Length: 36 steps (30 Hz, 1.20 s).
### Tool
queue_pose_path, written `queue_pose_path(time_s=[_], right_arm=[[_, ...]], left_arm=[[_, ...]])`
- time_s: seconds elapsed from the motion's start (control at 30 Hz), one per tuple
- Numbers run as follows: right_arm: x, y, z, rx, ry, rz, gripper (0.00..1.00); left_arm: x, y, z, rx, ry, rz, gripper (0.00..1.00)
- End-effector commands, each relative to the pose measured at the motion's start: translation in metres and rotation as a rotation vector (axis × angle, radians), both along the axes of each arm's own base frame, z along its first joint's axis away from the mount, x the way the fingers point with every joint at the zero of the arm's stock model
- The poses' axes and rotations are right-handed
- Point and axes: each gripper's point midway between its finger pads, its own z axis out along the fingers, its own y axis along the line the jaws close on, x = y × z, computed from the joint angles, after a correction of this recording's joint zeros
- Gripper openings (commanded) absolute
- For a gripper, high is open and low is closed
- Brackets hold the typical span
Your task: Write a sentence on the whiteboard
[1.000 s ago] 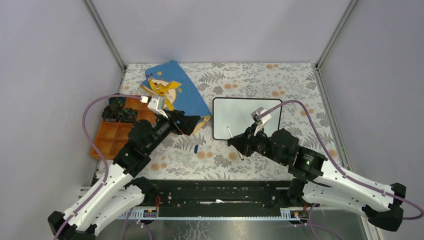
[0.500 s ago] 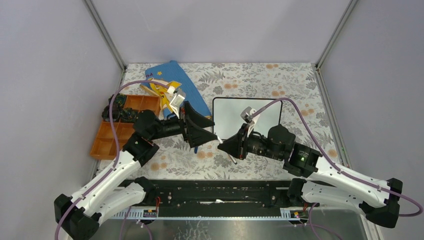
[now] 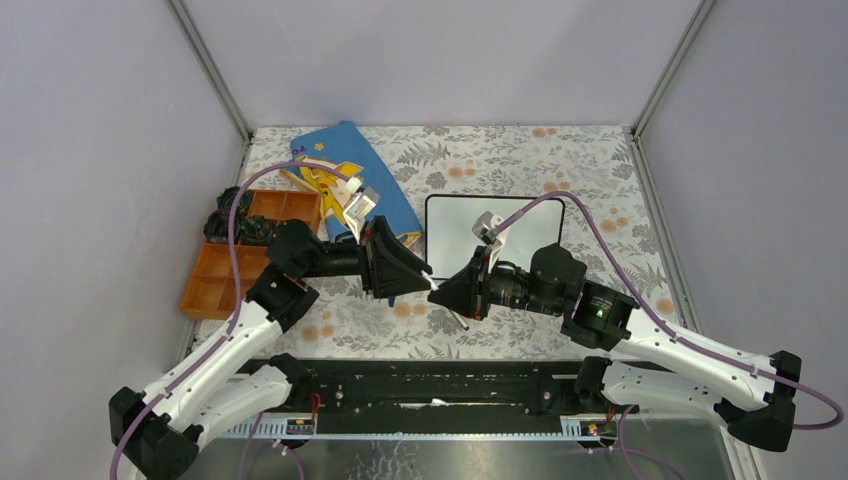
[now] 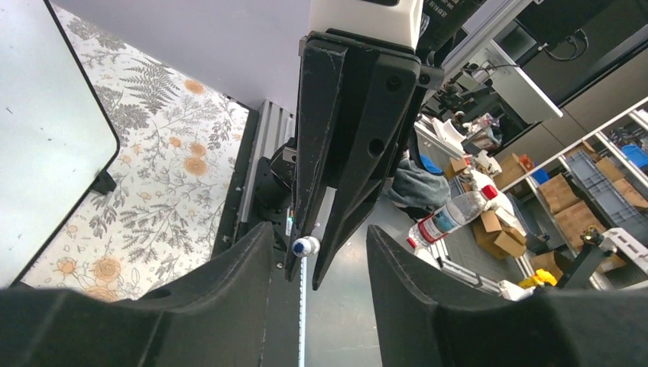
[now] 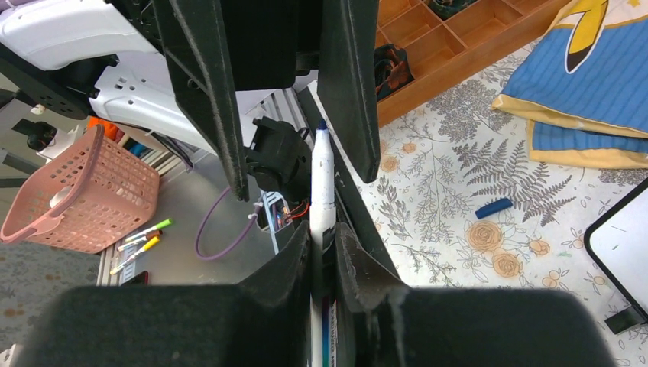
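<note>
Whiteboard (image 3: 470, 225) lies mid-table, its near edge hidden behind the right arm. The right gripper (image 5: 325, 237) clamps a marker (image 5: 322, 180), its tip between the left gripper's (image 4: 317, 241) parted jaws. A blue cap (image 5: 493, 207), printed cloth (image 3: 385, 185) and orange tray (image 3: 215, 275) lie leftward.

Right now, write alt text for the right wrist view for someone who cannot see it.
The right tool grips a white marker, its tip between the open black fingers of the left tool. Beyond lie a floral tablecloth with a small blue cap, an orange tray, a blue cloth and a whiteboard corner.
</note>
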Motion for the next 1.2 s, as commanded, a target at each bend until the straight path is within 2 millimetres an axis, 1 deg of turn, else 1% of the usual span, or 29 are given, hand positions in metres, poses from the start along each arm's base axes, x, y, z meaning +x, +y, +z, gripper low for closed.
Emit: queue_pose_path(time_s=[0.0, 0.17, 0.43, 0.6, 0.7, 0.8, 0.83, 0.87, 0.9, 0.97, 1.0, 1.03, 1.1, 1.17], right_arm=[[-0.005, 0.003, 0.037, 0.102, -0.04, 0.032, 0.0], [-0.008, 0.003, 0.039, 0.105, -0.037, 0.046, 0.0], [-0.008, 0.004, 0.038, 0.102, -0.039, 0.05, 0.0], [-0.008, 0.005, 0.037, 0.101, -0.038, 0.053, 0.0], [-0.008, 0.005, 0.039, 0.105, -0.039, 0.054, 0.0], [-0.008, 0.005, 0.042, 0.115, -0.032, 0.052, 0.0], [-0.008, 0.005, 0.043, 0.12, -0.026, 0.052, 0.02], [-0.008, 0.006, 0.045, 0.127, -0.019, 0.048, 0.08], [-0.008, 0.005, 0.046, 0.135, -0.016, 0.046, 0.16], [-0.008, 0.005, 0.05, 0.153, -0.008, 0.043, 0.4], [-0.008, 0.005, 0.052, 0.163, 0.0, 0.039, 0.49], [-0.008, 0.005, 0.054, 0.173, 0.005, 0.034, 0.55], [-0.005, 0.004, 0.06, 0.207, 0.018, 0.011, 0.66], [-0.003, 0.001, 0.066, 0.263, 0.035, -0.018, 0.71]], left_arm=[[-0.006, 0.001, 0.013, -0.023, -0.032, -0.031, 0.52], [-0.006, -0.001, 0.012, -0.018, -0.018, -0.038, 0.49], [-0.007, -0.001, 0.01, -0.012, -0.008, -0.051, 0.29], [-0.007, -0.001, 0.009, -0.007, -0.006, -0.056, 0.13], [-0.006, -0.001, 0.009, -0.007, -0.003, -0.05, 0.01], [-0.003, -0.002, 0.008, -0.007, 0.012, -0.028, 0.0], [-0.002, -0.002, 0.009, -0.011, 0.016, -0.021, 0.0], [-0.001, -0.001, 0.01, -0.016, 0.019, -0.013, 0.0], [-0.001, -0.001, 0.012, -0.024, 0.018, -0.004, 0.0], [0.001, 0.0, 0.016, -0.042, 0.016, 0.019, 0.0], [0.002, 0.001, 0.019, -0.054, 0.013, 0.036, 0.0], [0.004, 0.003, 0.022, -0.067, 0.011, 0.057, 0.0], [0.008, 0.006, 0.03, -0.106, 0.011, 0.107, 0.0], [0.013, 0.012, 0.039, -0.165, 0.038, 0.175, 0.0]])
